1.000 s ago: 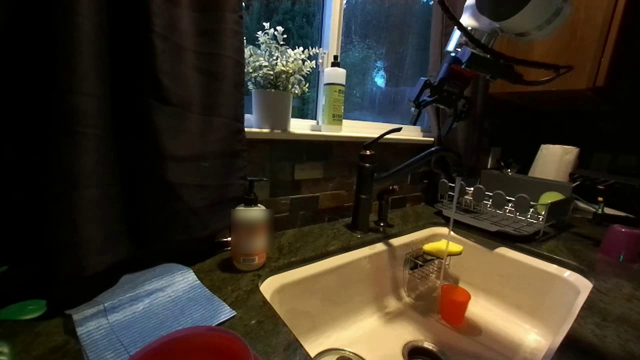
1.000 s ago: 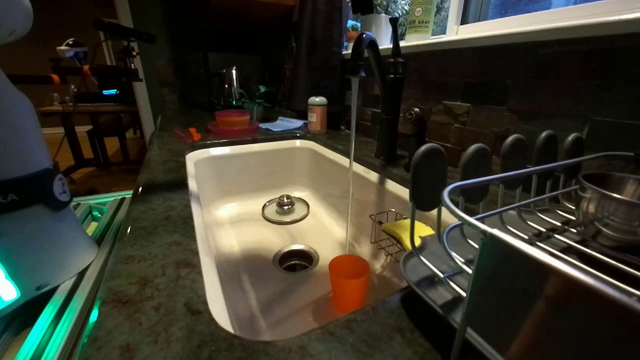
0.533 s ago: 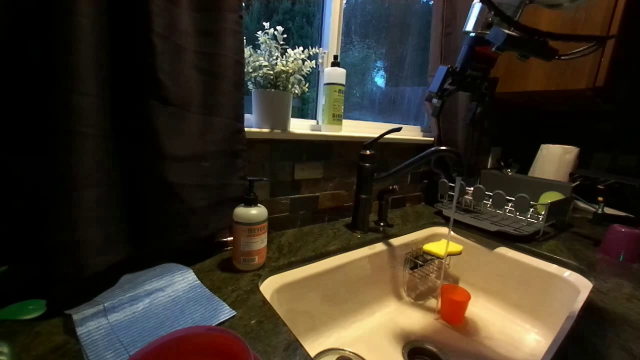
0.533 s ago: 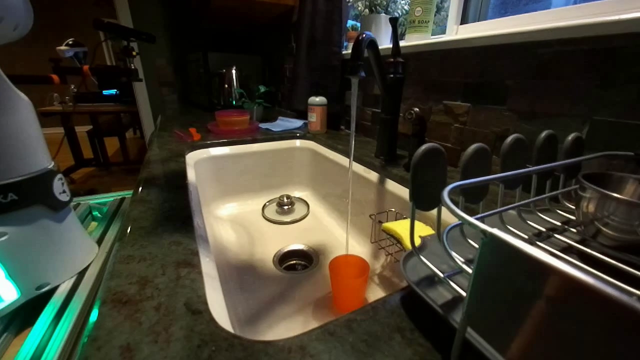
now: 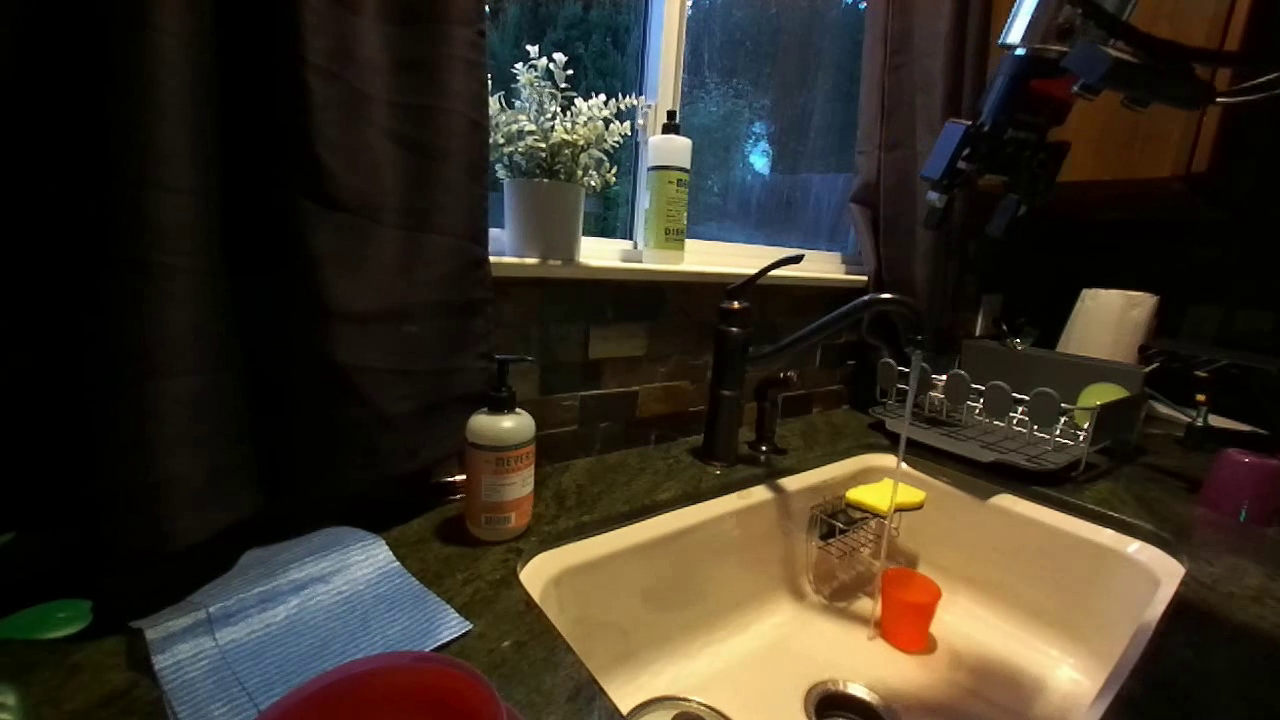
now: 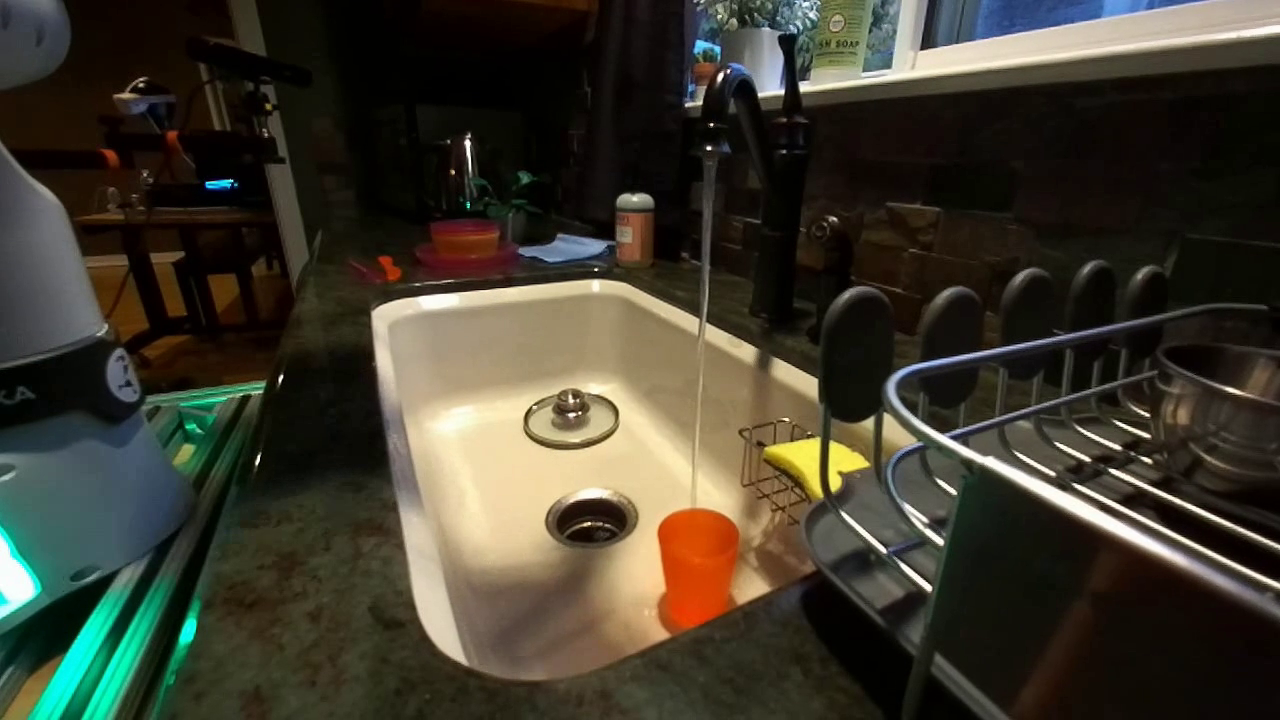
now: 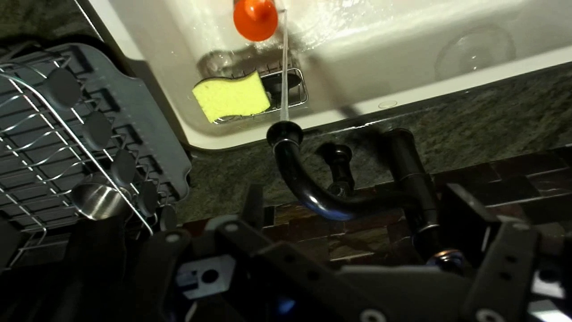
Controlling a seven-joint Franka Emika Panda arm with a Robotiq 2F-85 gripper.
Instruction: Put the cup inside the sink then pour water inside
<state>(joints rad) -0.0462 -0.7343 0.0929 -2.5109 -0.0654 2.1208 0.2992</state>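
Though the orange cup [image 5: 909,610] is in the sink [image 5: 690,590] and the water [image 5: 908,400] runs, filling looks still to do, since in an exterior view it lands just left of the cup, and the spread gripper [image 7: 357,197] holds nothing

The sink [image 6: 475,560] is a large, cream-white, rectangular basin with rounded corners, set in the dark worktop [image 6: 290,560]. In an exterior view the small, plain orange-red cup [image 6: 698,565] stands upright on the sink's floor, mouth up and wider at the rim than at the base, close inside the sink's near short edge and well apart from the far one. A thin, clear stream of water [image 7: 284,100] falls between the sink's long edges and lands just beside the cup, outside its rim
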